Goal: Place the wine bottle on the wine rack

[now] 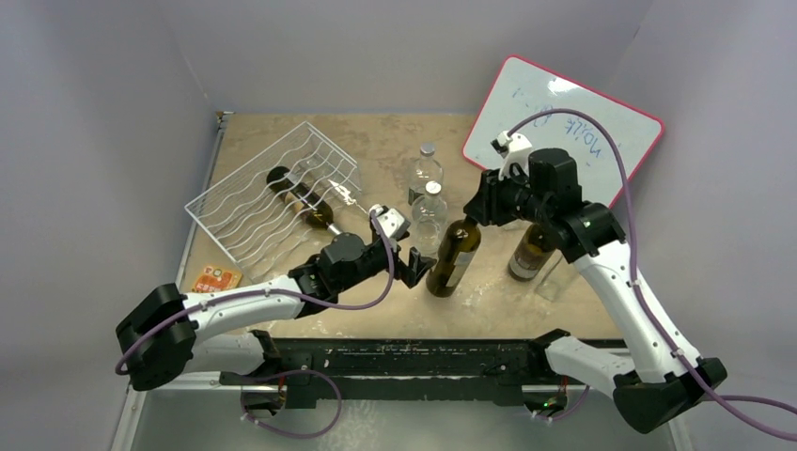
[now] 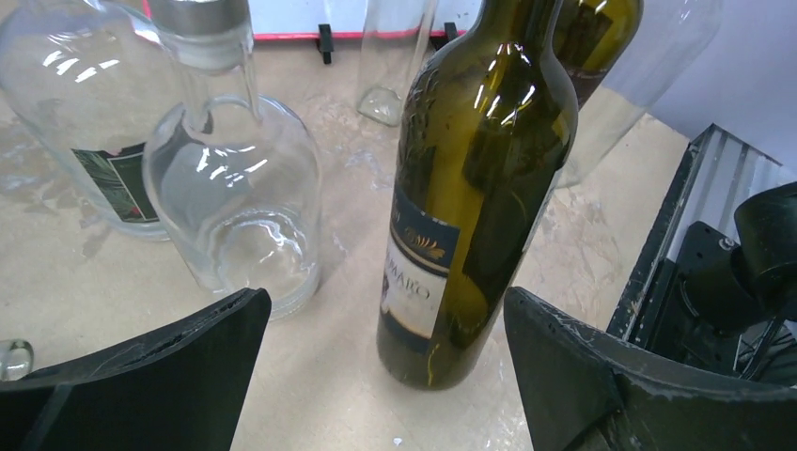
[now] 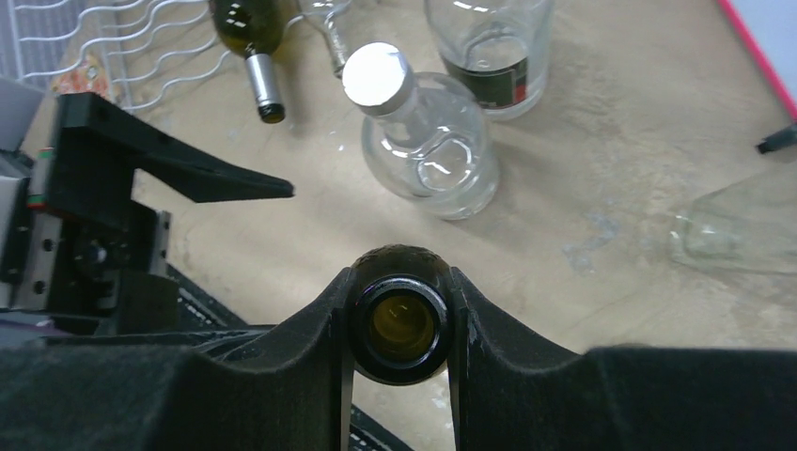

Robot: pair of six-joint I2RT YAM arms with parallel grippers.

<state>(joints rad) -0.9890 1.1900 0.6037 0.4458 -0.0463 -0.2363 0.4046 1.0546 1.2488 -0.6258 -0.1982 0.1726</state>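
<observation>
A dark green wine bottle (image 1: 454, 258) with a cream and blue label (image 2: 418, 268) hangs tilted near the table's middle, its base off the tabletop. My right gripper (image 1: 481, 211) is shut on its neck; from above, the open mouth (image 3: 399, 324) sits between the two fingers. My left gripper (image 1: 414, 266) is open and well above the table, just left of the bottle's lower body. Its fingertips (image 2: 240, 319) stand apart on either side, short of the glass. The white wire wine rack (image 1: 254, 202) sits tilted at the far left, and another dark bottle (image 1: 303, 199) lies on it.
Two clear glass bottles (image 1: 425, 169) (image 1: 430, 211) stand just behind the wine bottle, close to my left gripper. A second dark bottle (image 1: 533, 252) stands to its right. A red-framed whiteboard (image 1: 564, 122) leans at the back right. An orange card (image 1: 216, 278) lies by the rack.
</observation>
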